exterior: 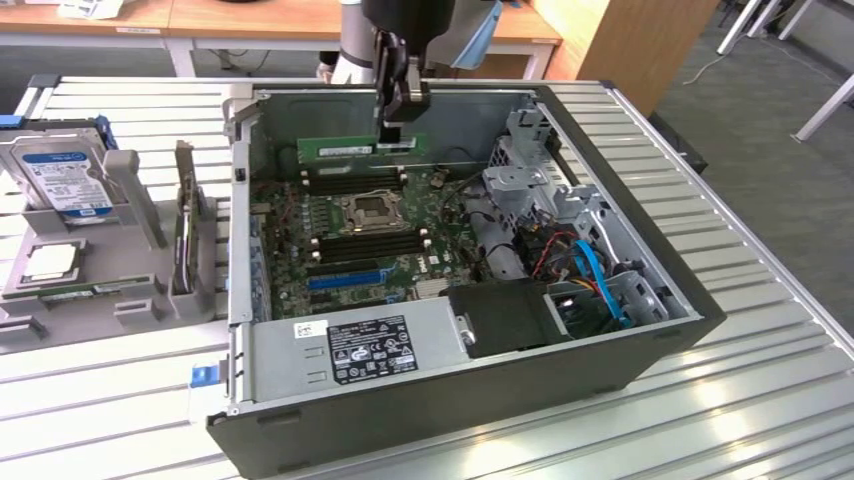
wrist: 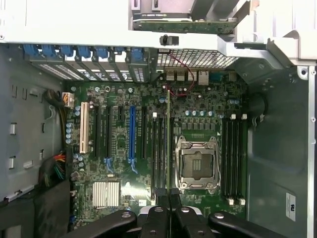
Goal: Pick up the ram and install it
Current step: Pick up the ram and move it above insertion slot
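1. Exterior view: the black gripper (exterior: 396, 138) of the arm hangs over the open dark-grey metal computer case (exterior: 467, 420), which lies on its side on a table of silver metal slats (exterior: 747, 420).
2. Its fingers (exterior: 390, 120) are drawn narrow and clamp the ram (exterior: 340, 148), a long, thin green circuit-board stick with a white label. The pick-up part of the task is therefore done.
3. The ram is held lengthways and level. The fingers grip it near its end on the exterior view's right, and the rest of the stick reaches out toward the exterior view's left.
4. The ram hangs above the green motherboard (exterior: 300, 255), over the near bank of long black memory slots (exterior: 350, 182), on this side of the square silver processor socket (exterior: 372, 211). It looks clear of the slots, so the installing appears not yet done.
5. Wrist view: the gripper (wrist: 168, 198) looks straight down along its two black fingers (wrist: 159, 210), which stand close together with only a thin gap between them.
6. The ram (wrist: 168, 139) shows edge-on as a thin line running from that gap out across the motherboard (wrist: 99, 171).
7. That line runs parallel to the memory slots (wrist: 159, 148) and lies among those to the left of the processor socket (wrist: 198, 166). Whether it is exactly over a slot cannot be told.
8. Judged from both views, the ram is carried and roughly lined up, but not seated.
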`<state>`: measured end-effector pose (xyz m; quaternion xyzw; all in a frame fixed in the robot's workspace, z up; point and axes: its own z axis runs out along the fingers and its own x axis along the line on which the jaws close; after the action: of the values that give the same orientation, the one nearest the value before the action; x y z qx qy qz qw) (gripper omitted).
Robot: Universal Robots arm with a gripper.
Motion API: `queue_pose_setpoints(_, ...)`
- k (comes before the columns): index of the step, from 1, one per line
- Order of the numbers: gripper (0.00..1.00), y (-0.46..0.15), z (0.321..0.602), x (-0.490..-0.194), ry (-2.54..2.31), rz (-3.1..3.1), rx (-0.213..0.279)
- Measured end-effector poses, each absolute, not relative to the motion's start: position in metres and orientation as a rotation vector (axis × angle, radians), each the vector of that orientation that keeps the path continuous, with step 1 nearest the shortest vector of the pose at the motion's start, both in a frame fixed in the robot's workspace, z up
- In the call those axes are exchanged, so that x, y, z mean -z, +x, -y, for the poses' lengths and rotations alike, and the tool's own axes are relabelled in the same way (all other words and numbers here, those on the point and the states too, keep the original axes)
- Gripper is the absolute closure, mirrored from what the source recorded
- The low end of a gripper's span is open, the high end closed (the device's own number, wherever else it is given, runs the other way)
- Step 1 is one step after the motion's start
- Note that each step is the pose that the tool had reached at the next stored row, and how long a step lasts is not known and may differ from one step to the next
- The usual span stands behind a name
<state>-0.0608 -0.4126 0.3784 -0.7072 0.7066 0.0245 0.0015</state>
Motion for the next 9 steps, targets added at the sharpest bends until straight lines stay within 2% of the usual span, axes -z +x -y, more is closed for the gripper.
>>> queue_pose_setpoints(9, 0.88, -0.0608, 0.4126, -0.3702, -2.219, -2.217, -0.075)
